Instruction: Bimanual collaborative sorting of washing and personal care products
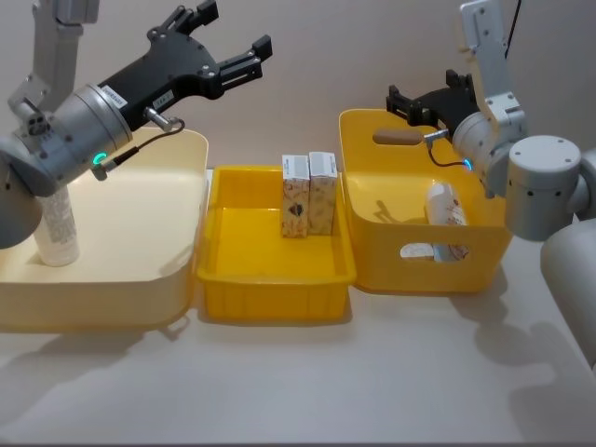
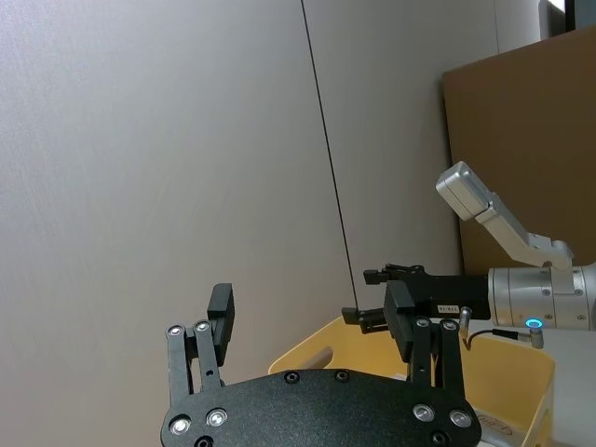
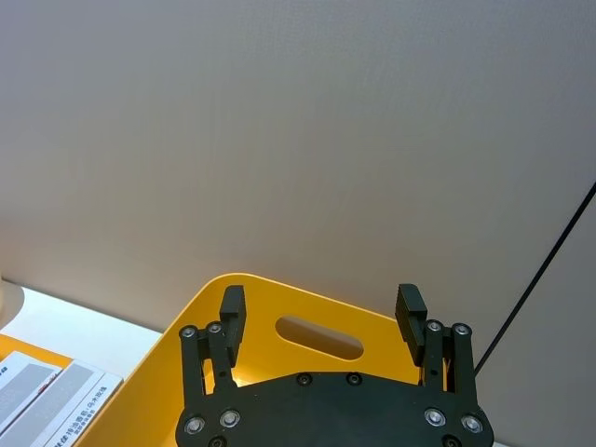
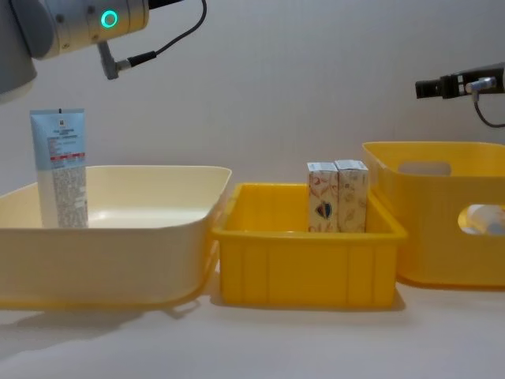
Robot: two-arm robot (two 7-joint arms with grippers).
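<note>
Nearest the camera sits the small yellow tray [image 1: 275,279], a shallow ribbed plastic box on the pale table [image 1: 307,382], between the cream bin [image 1: 112,279] on the robot's left and the deep yellow bin [image 1: 410,251] on its right. Two small cartons [image 1: 308,194] stand upright in the tray toward its back, touching side by side, long axes vertical, their patterned cream faces toward the robot; the chest view shows them rising above the tray's rim.

One white tube [image 4: 61,167] stands upright at the left end of the smooth, rounded cream bin, its flat light-blue end pointing up and red print across its body. Another tube [image 1: 445,209] lies tilted inside the deep yellow bin, leaning against the front wall; part of it shows through the bin's handle slot [image 4: 480,219] in the chest view.

Raised above the back of the cream bin, the left gripper [image 1: 231,51] holds its black fingers spread apart with nothing between them. Over the far rim of the deep yellow bin, the right gripper [image 1: 424,96] hovers, its fingers likewise parted and empty.
</note>
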